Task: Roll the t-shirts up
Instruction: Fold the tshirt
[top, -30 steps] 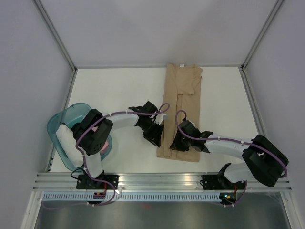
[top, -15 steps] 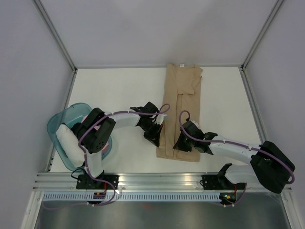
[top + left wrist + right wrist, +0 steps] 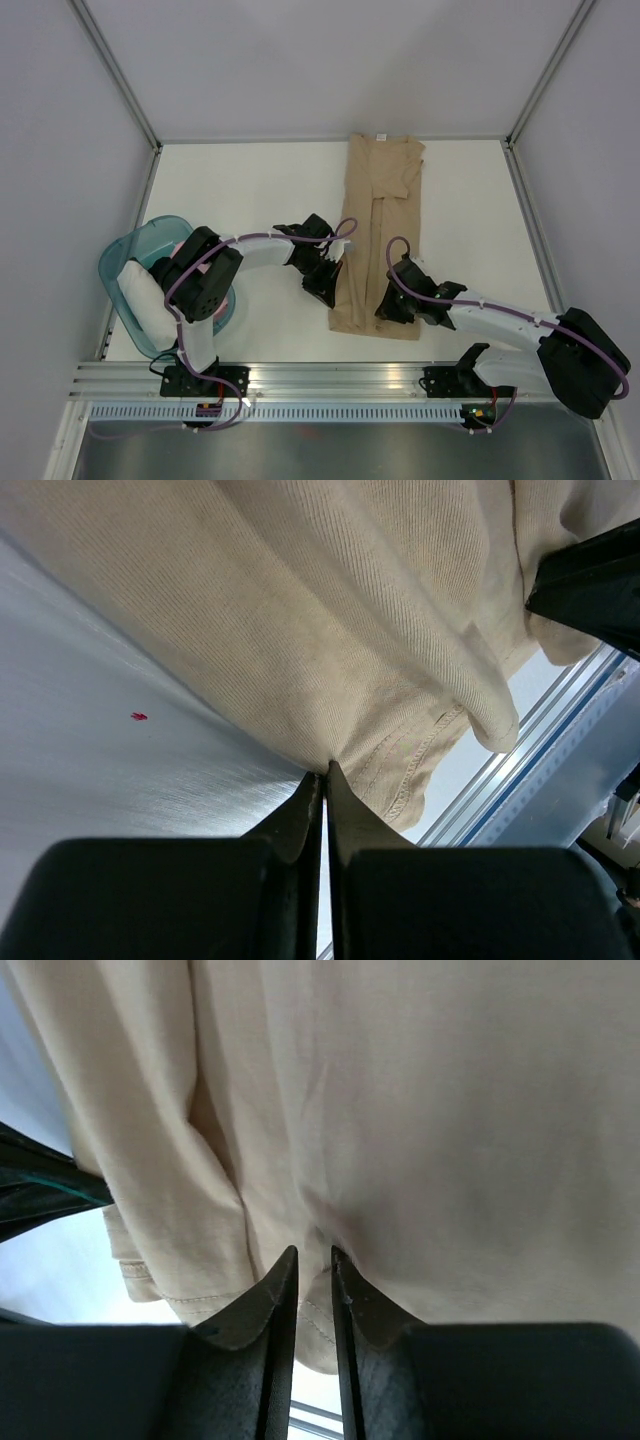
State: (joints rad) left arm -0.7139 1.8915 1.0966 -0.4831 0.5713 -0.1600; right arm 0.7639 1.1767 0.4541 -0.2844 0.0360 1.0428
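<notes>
Teal basket (image 3: 116,262) holds white bundle (image 3: 143,293), pink bundle (image 3: 220,308)

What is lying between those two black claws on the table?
The near end of the folded tan t-shirt fills the stretch from the left gripper to the right gripper; the overhead view shows it.

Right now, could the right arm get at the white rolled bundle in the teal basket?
Probably not. The white bundle lies in the teal basket at the far left, the right gripper is down on the near end of the tan t-shirt, and the left arm stretches across between them.
</notes>
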